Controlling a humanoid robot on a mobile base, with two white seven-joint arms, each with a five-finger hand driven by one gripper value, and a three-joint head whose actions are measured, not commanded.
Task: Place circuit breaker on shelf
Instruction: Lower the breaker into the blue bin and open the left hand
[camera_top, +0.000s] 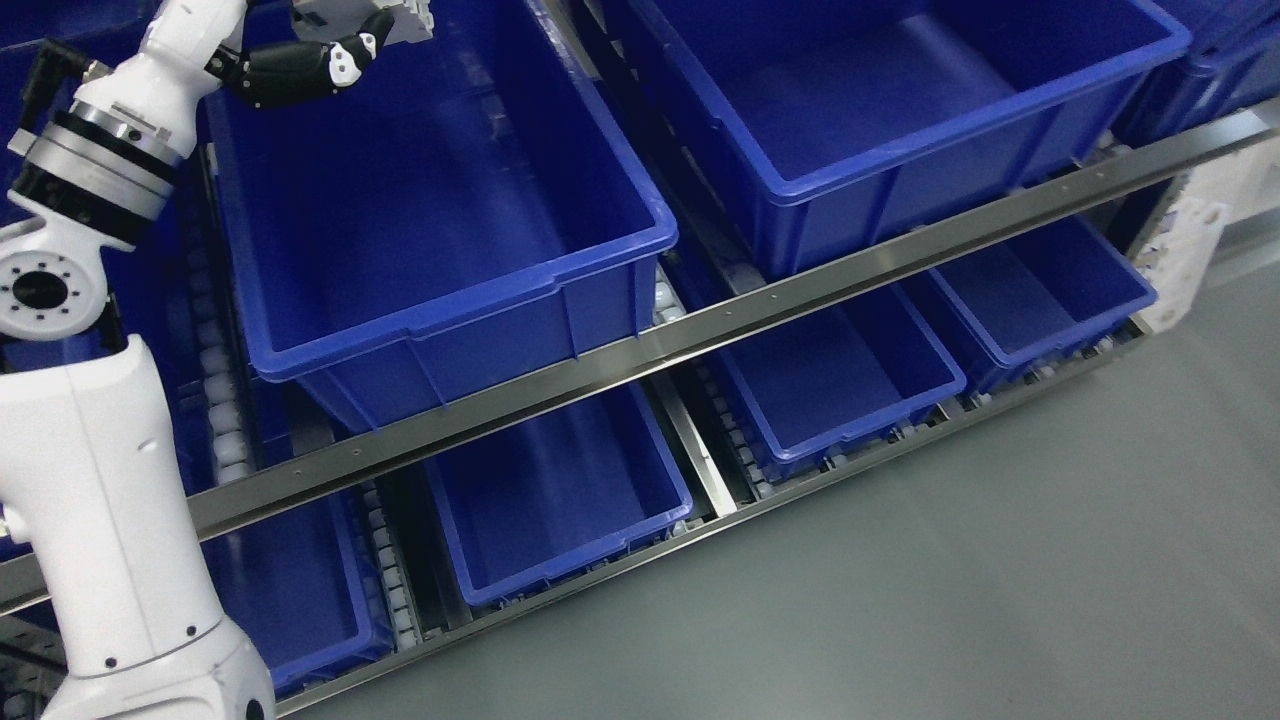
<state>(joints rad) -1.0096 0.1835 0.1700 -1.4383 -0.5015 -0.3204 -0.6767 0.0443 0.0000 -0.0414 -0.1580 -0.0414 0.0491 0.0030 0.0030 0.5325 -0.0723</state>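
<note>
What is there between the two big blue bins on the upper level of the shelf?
In the head view, a roller track strip and dark frame rails fill the gap between the left upper bin and the right upper bin; nothing else lies there.

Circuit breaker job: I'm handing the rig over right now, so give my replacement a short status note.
Left hand: raised at the top left of the head view, fingers closed on the circuit breaker, a light grey part cut off by the top edge.
Right hand: not in view.
Breaker sits over the far end of the upper-left blue bin, which looks bare inside.
Done: breaker picked up and carried to the shelf.
Left: lower it into a bin, release, withdraw the arm.
</note>
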